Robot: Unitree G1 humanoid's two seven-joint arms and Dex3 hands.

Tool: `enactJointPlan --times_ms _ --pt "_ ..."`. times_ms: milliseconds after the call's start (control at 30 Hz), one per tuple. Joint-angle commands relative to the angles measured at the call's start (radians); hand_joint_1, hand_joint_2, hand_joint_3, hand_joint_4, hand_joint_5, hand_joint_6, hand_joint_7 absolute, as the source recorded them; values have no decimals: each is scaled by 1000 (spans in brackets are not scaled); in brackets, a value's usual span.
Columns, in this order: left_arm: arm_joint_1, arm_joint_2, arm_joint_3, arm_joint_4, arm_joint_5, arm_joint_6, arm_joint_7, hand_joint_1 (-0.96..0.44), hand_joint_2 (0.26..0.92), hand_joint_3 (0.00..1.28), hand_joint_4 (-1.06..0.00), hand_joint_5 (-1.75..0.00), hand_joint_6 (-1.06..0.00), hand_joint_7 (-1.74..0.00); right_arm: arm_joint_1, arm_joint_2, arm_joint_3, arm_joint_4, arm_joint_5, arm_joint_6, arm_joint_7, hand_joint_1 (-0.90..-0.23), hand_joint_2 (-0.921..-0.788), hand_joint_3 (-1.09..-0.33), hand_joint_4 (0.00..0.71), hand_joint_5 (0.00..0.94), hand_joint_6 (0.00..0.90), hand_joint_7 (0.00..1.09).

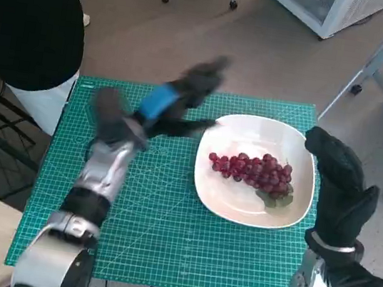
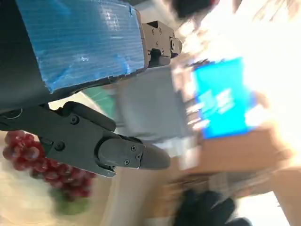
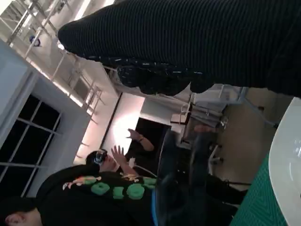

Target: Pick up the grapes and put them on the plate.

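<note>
1. Green cutting mat (image 1: 163, 233) is covering the table in the head view, and the white plate (image 1: 298, 203) is sitting on it toward the robot's right. The grapes (image 1: 251, 170) are lying on the plate, near its middle, with nothing touching them. The left hand (image 1: 176, 101) is hanging blurred above the mat just beside the plate's left rim, fingers spread and holding nothing. The right hand (image 1: 340, 184) is standing upright at the plate's right edge, fingers extended and holding nothing. A person in dark clothing (image 1: 31, 11) is standing at the mat's corner.

2. Left wrist view: the left hand (image 2: 80, 89) is filling the frame, its fingers (image 2: 127, 155) apart and empty. The grapes (image 2: 42, 165) are showing beyond them on the plate (image 2: 28, 207). The background is smeared.

3. Right wrist view: the right hand (image 3: 197, 42) is appearing only as a dark knitted band; its fingers are hardly showing here. A strip of the plate (image 3: 287, 165) and the mat (image 3: 256, 207) is visible. People (image 3: 94, 188) are sitting nearby.

4. Judgement: the placing looks done. The risk is lying in the retreat: the left hand's fingers are close to the rim and could clip the plate, sliding it or rolling the grapes off. The right hand could nudge the opposite edge likewise.
</note>
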Motion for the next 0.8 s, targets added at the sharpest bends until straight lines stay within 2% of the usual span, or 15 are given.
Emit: enactJointPlan --times_ms 33,367,800 --pt "60 6 60 -16 -69 -77 -31 -494 921 243 -85 -17 -201 -47 -4 1 9 15 0 19 10 -665 -921 -710 333 1 155 199" --pt "188 -16 104 -115 -171 -104 -97 -564 921 284 -99 -10 -198 -29 -27 4 27 28 -2 34 23 -674 -921 -715 332 0 149 196" --pt "283 -31 127 -192 -189 -164 -83 -580 921 353 -129 -11 -222 -28 -34 9 57 19 -10 57 25 -672 -921 -727 325 0 141 200"
